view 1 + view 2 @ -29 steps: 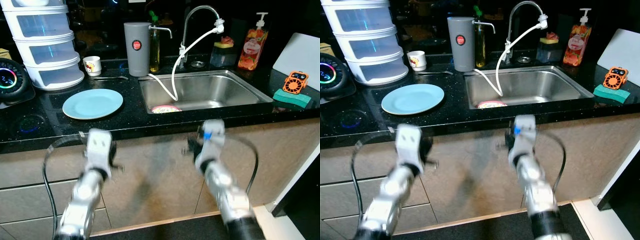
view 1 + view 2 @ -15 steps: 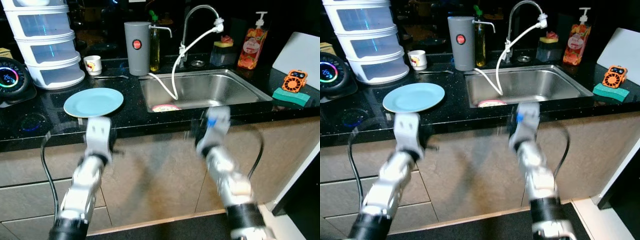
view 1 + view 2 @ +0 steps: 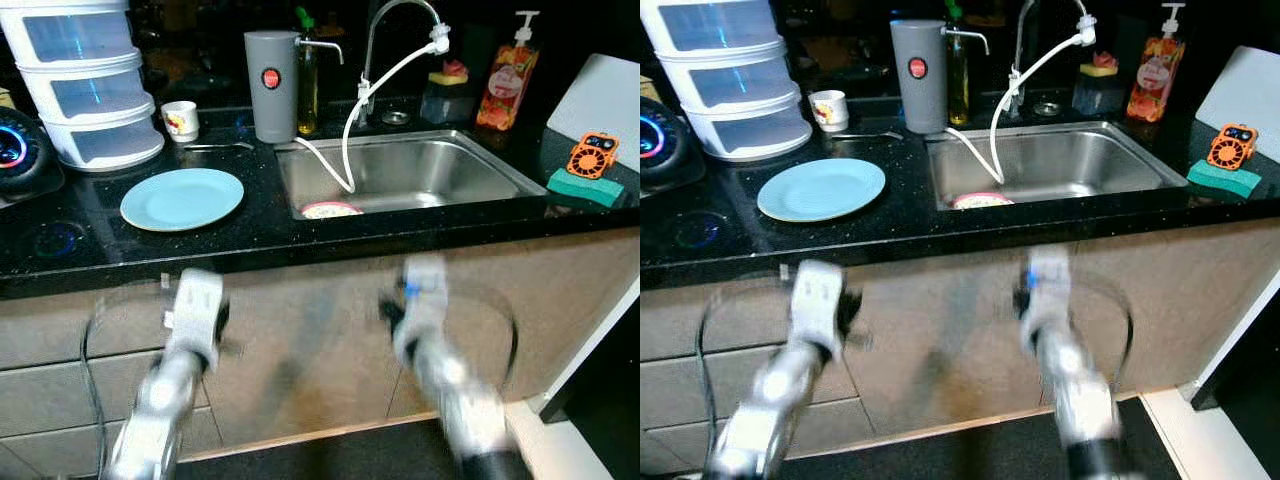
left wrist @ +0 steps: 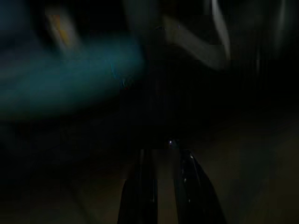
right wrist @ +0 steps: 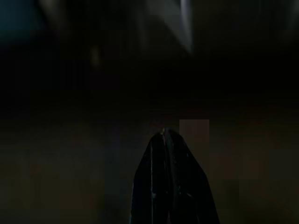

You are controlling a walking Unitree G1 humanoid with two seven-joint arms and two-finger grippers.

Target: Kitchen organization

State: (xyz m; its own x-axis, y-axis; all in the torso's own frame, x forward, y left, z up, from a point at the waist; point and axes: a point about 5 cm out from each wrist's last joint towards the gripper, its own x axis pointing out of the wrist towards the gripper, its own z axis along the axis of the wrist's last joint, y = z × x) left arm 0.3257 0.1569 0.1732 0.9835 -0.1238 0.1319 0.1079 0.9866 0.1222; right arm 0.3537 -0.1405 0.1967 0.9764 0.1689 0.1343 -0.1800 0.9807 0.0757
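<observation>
Both arms have come lower since the earlier pictures, and now they hang blurred in front of the cabinet fronts, below the front edge of the black counter (image 3: 260, 235). In the left wrist view, the left gripper (image 4: 161, 186) has its two fingers a little apart, with a narrow gap between them, and it holds nothing. In the right wrist view, the right gripper (image 5: 168, 177) has its fingers pressed together, also with nothing between them. Both wrist views are very dark.

On the counter, the light blue plate (image 3: 182, 198) lies near the front edge, left of the sink (image 3: 415, 175). Behind it, at the back left corner, stands a stack of white drawers (image 3: 85, 90), and beside this stack a small white cup (image 3: 181, 119). A dark round device with a lit ring (image 3: 15, 150) sits at the left edge. A grey canister (image 3: 270, 85) stands at the back left corner of the sink, with a tall bottle (image 3: 307, 80) just beside it. From the tap (image 3: 400, 50) a white hose (image 3: 350, 140) hangs down into the sink basin, where a small round dish (image 3: 331, 210) lies against the front wall. Behind the sink stand a sponge holder (image 3: 447, 95) and an orange soap bottle (image 3: 500, 80). On the right end of the counter, a small orange gadget (image 3: 592, 155) rests just beside a green sponge (image 3: 585, 188), and a white board (image 3: 600, 105) leans behind them.
</observation>
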